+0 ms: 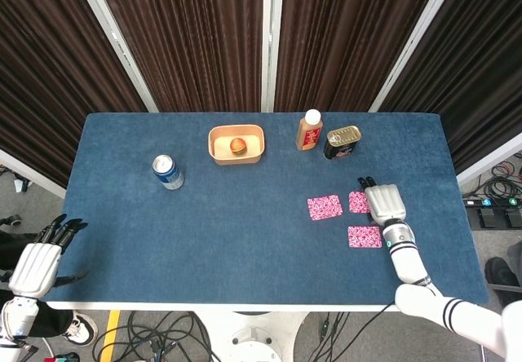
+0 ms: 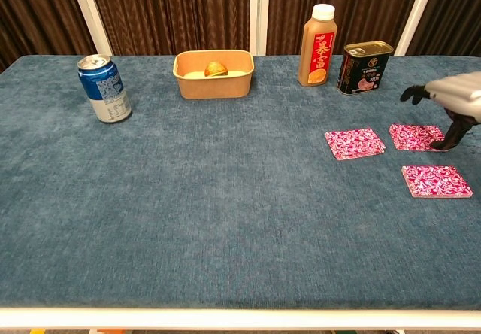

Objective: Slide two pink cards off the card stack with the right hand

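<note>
Three pink patterned pieces lie on the blue table's right side. The card stack (image 2: pixel 437 181) (image 1: pixel 364 236) is nearest, showing a thicker white edge. One single pink card (image 2: pixel 355 143) (image 1: pixel 325 207) lies to the left. A second single card (image 2: pixel 415 136) (image 1: pixel 359 202) lies behind the stack. My right hand (image 2: pixel 453 98) (image 1: pixel 385 204) hovers at this second card's right end, its fingers (image 2: pixel 413 93) lifted clear and holding nothing. Its thumb points down by the card's right edge. My left hand (image 1: pixel 37 266) hangs off the table's near left corner, fingers apart and empty.
Along the back stand a blue drink can (image 2: pixel 104 88), a tan bowl (image 2: pixel 213 75) holding a small round fruit, an orange-labelled bottle (image 2: pixel 317 45) and a dark tin (image 2: pixel 365 67). The tin is the closest of these to my right hand. The table's right edge (image 1: pixel 457 207) runs just beyond the hand.
</note>
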Tool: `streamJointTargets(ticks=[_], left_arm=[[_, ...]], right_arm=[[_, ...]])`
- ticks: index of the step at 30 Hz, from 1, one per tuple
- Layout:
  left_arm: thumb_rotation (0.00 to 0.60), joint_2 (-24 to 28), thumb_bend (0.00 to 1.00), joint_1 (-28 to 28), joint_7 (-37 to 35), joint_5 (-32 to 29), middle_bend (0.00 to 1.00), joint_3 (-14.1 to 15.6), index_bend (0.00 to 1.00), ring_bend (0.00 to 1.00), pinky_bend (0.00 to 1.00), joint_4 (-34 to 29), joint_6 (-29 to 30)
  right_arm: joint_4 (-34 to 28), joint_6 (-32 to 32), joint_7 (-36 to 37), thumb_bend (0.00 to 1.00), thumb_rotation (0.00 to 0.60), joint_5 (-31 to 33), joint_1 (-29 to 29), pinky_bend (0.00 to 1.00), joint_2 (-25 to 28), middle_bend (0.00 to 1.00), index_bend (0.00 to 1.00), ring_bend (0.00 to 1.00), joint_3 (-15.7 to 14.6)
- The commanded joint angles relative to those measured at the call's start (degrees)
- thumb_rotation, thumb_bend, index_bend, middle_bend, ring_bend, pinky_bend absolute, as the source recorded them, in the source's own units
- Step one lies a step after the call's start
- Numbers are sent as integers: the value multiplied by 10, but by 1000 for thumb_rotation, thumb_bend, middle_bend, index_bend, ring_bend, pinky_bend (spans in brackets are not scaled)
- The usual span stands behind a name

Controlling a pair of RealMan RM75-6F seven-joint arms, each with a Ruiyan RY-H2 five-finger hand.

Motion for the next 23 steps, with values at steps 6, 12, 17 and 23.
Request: streamJointTargets(ticks=[6, 12, 17, 23], left_arm=[[600, 5, 6, 0, 2, 1, 150, -3, 177, 23, 185, -8, 6], [600, 9, 5, 0, -1, 0, 150, -3, 177, 23, 185, -10, 4], [600, 8, 6, -1, 0, 1, 150, -3, 176, 23, 185, -10, 2], [600, 8, 6, -2, 5, 1, 150, -3, 176, 23, 185, -12, 2]], right_arm=[[-133, 190, 139, 169, 600, -198, -123, 633, 114, 214, 171, 519, -56], [-66, 284, 241, 141, 600, -288, -196, 46, 120, 36, 47, 36, -100], [11, 333, 287, 101, 600, -321, -233, 0, 97, 0, 0, 0, -108], [32, 339, 294, 101, 600, -336, -248, 0, 86, 0, 0, 0, -107]])
